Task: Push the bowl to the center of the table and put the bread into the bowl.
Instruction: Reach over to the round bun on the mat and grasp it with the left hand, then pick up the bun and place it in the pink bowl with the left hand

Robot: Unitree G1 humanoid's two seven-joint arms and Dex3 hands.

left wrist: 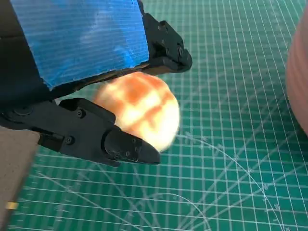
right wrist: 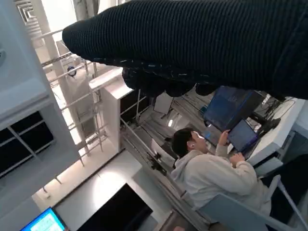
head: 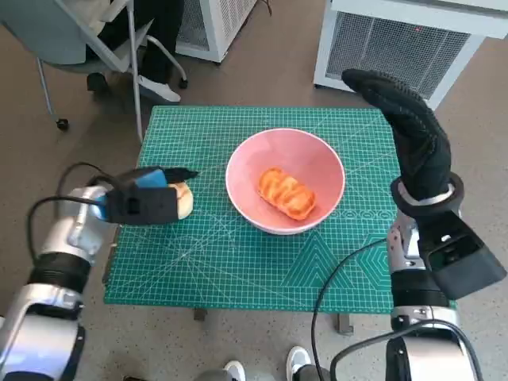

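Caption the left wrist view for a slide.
Left hand grips a round bread roll over the green cutting mat, pink bowl at the frame's edge.

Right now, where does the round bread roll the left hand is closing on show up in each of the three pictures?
Head view: the round bread roll peeks out beside the left hand, left of the pink bowl.
Left wrist view: mid-picture, between the black fingers.
Right wrist view: not in it.
Shared landmark: the green cutting mat, and the bowl's edge in the left wrist view.
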